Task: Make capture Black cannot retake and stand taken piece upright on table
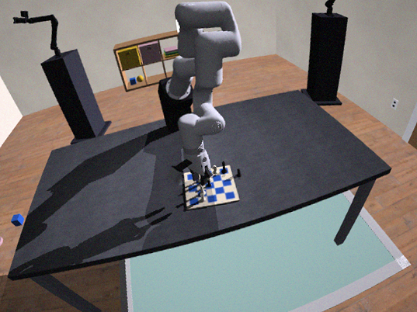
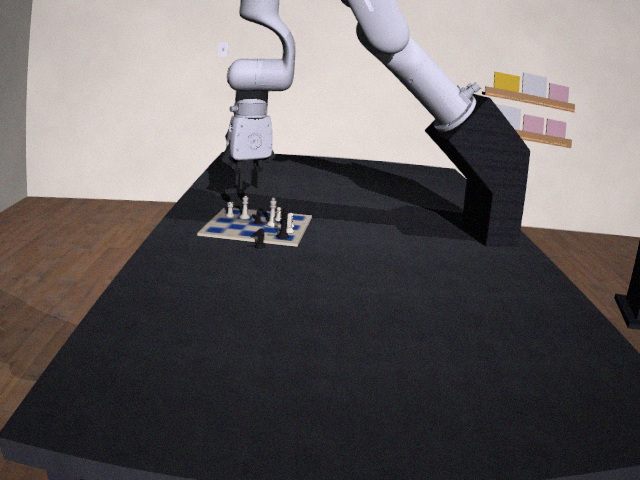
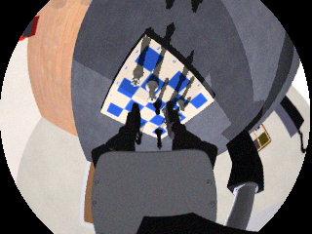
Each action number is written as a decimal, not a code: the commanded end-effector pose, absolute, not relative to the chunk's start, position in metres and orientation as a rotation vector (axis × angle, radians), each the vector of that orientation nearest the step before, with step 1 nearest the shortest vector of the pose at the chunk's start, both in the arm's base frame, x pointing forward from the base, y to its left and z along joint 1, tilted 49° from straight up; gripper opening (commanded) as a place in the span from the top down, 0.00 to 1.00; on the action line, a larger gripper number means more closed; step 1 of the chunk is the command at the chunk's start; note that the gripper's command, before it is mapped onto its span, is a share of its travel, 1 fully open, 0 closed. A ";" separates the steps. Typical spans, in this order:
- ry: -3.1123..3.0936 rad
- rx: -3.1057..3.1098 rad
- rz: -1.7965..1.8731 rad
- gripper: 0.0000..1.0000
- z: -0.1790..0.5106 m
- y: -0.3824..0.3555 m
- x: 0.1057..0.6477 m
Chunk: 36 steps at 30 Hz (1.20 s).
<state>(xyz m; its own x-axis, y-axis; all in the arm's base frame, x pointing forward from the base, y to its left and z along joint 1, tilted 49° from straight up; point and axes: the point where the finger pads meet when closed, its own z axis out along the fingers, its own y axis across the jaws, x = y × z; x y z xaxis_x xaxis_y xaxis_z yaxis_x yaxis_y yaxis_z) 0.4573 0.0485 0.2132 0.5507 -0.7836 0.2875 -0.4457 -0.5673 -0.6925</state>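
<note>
The blue-and-cream board (image 1: 223, 202) (image 2: 205, 234) (image 3: 105, 107) lies flat on the table. My gripper (image 2: 247, 188) (image 3: 152, 109) is partly open and empty, pointing down above the board; in the top view it hides part of the board's back left. A black knight (image 1: 238, 173) (image 2: 259, 238) stands upright on the table beside the board. A black piece (image 1: 223, 167) (image 2: 282, 228) stands near that edge, close to a white piece (image 2: 290, 222). A tall white piece (image 2: 271, 214), a black piece (image 2: 259, 216) and white pieces (image 2: 245, 209) (image 2: 230, 210) stand upright. Exact squares are unreadable.
The dark table (image 1: 279, 139) (image 2: 336, 320) extends around the board. The arm's black pedestal (image 2: 480, 170) stands at the table's base side. Several pieces stand close together below my fingers. Two dark columns (image 1: 73, 93) (image 1: 325, 55) stand behind the table.
</note>
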 end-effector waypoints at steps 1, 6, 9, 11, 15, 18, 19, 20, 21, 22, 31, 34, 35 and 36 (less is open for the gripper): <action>0.984 -2.225 -0.805 0.58 0.211 0.050 0.462; 0.984 -2.225 -0.805 0.58 0.208 0.051 0.465; 0.984 -2.225 -0.805 0.58 0.207 0.051 0.466; 0.984 -2.225 -0.805 0.58 0.207 0.051 0.466; 0.984 -2.225 -0.805 0.58 0.206 0.052 0.467; 0.984 -2.225 -0.805 0.58 0.206 0.052 0.467; 0.984 -2.225 -0.805 0.58 0.206 0.052 0.467; 0.984 -2.225 -0.805 0.58 0.206 0.052 0.467; 0.984 -2.225 -0.805 0.58 0.206 0.052 0.467; 0.984 -2.225 -0.805 0.58 0.206 0.052 0.467; 0.984 -2.225 -0.805 0.58 0.206 0.052 0.467; 0.984 -2.225 -0.805 0.58 0.206 0.052 0.467; 0.984 -2.225 -0.805 0.58 0.206 0.052 0.467; 0.984 -2.225 -0.805 0.58 0.206 0.052 0.467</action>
